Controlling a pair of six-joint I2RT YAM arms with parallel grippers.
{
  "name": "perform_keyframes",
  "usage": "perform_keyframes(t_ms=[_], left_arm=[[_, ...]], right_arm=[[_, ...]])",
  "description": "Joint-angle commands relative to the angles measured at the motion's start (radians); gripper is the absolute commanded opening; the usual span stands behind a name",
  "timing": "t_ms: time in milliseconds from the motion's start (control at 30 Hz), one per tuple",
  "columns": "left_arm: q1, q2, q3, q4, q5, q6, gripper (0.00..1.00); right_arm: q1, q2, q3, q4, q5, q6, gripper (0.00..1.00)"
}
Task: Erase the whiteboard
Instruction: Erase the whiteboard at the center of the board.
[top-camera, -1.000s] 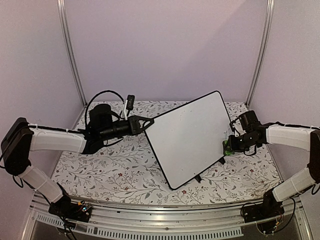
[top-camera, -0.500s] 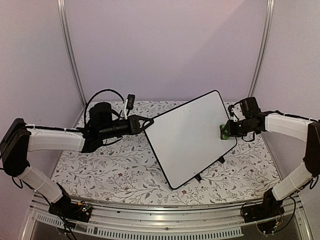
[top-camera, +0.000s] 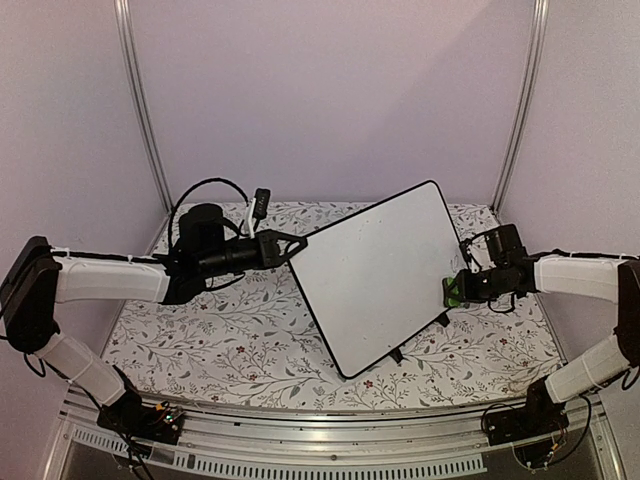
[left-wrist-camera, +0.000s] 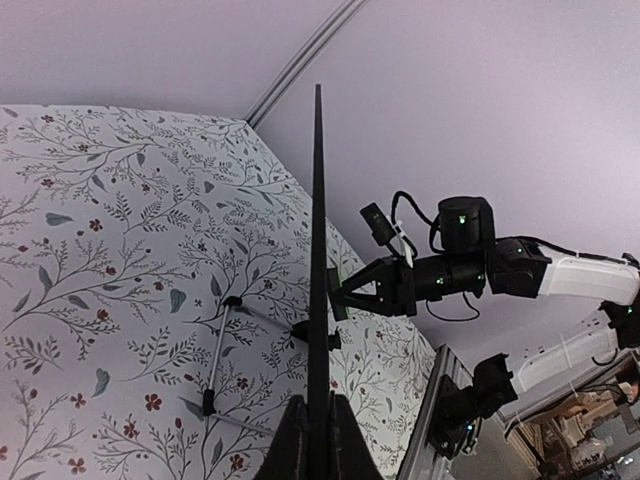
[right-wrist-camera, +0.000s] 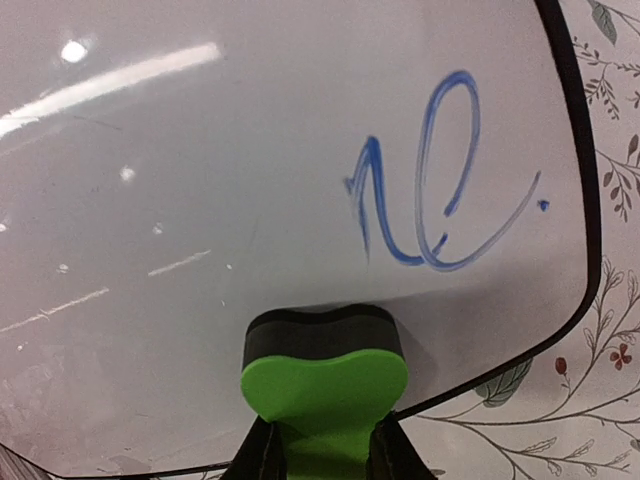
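Note:
The whiteboard (top-camera: 380, 275), white with a thin black rim, stands tilted on the floral table. My left gripper (top-camera: 296, 244) is shut on its left edge. In the left wrist view the whiteboard (left-wrist-camera: 317, 250) shows edge-on as a black line running up from between my fingers (left-wrist-camera: 318, 445). My right gripper (top-camera: 462, 288) is shut on a green eraser (top-camera: 453, 291) at the board's right edge. In the right wrist view the eraser (right-wrist-camera: 322, 375), green with a black felt face, presses on the whiteboard (right-wrist-camera: 200, 200) just below a blue marker scribble (right-wrist-camera: 430, 190).
The floral tablecloth (top-camera: 210, 340) covers the table. Black clip feet (top-camera: 396, 354) hold the board's lower edge. A thin metal stand rod (left-wrist-camera: 216, 350) lies behind the board. Aluminium posts (top-camera: 140, 100) and purple walls close in the back and sides.
My right gripper carried the eraser up along the board's right edge and has come back down to about where it was a second ago. The left gripper and board have not moved.

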Motion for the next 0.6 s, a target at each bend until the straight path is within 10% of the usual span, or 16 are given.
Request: perform_keyframes(t_ms=[0, 567], left_arm=[[-0.008, 0.003, 0.012, -0.026, 0.091, 0.049, 0.00], [-0.007, -0.001, 0.007, -0.036, 0.083, 0.056, 0.00]], right_arm=[[0.005, -0.030, -0.052, -0.015, -0.010, 0.023, 0.00], [-0.056, 0.076, 0.183, -0.031, 0.012, 0.034, 0.00]])
